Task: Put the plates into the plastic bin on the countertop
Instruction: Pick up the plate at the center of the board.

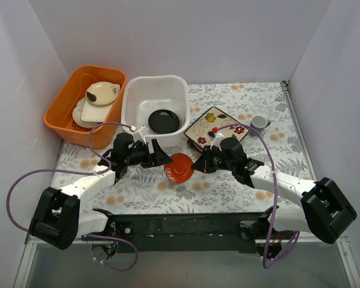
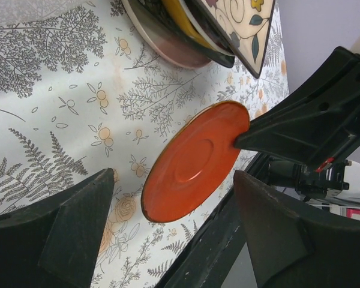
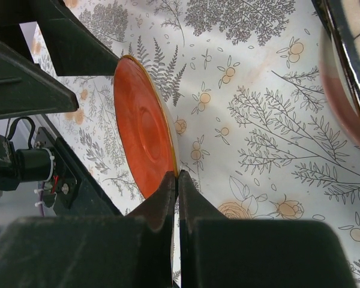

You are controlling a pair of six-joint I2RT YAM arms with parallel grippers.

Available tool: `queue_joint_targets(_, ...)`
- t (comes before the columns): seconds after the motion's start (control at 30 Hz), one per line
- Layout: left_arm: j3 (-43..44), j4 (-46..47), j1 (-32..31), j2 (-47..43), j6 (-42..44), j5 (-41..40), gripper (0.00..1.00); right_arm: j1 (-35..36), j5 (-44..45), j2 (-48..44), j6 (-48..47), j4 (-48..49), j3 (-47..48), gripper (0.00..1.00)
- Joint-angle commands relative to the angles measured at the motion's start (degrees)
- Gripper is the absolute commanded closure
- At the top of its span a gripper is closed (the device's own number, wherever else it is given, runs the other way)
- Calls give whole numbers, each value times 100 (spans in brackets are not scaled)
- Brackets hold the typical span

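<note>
The small red saucer (image 1: 179,167) hangs tilted just above the countertop (image 1: 228,186), between my two grippers. My right gripper (image 1: 198,164) is shut on its right rim; the right wrist view shows the fingers (image 3: 168,198) pinching the saucer (image 3: 143,135) edge. My left gripper (image 1: 162,157) is open, its jaws spread wide at the saucer's left side and not touching the saucer (image 2: 195,161). The white plastic bin (image 1: 138,96) holds the small dark round plate (image 1: 164,121). The other plates stand stacked, the cream square floral plate (image 1: 216,125) on top.
An orange tub (image 1: 66,105) with cream dishes stands left of the bin. A small grey cup (image 1: 259,122) sits right of the plate stack. The stack's edge shows in the left wrist view (image 2: 186,36) and the right wrist view (image 3: 348,84). White walls close in three sides.
</note>
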Motion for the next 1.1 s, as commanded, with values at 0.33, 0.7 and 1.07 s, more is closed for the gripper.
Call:
queue_joint_targets(0.33,-125,525,-228,321,32,148,42,-160,-132,-361,24,408,16,99)
queue_joint_targets(0.7,-319,1148,-412,558,-293,298,60,-160,-255,-528,112,461,-89,99)
queue_joint_targets(1.07,-425,1263,-536,550,-399,254,100,-160,-528,-335,112,680,-195,99)
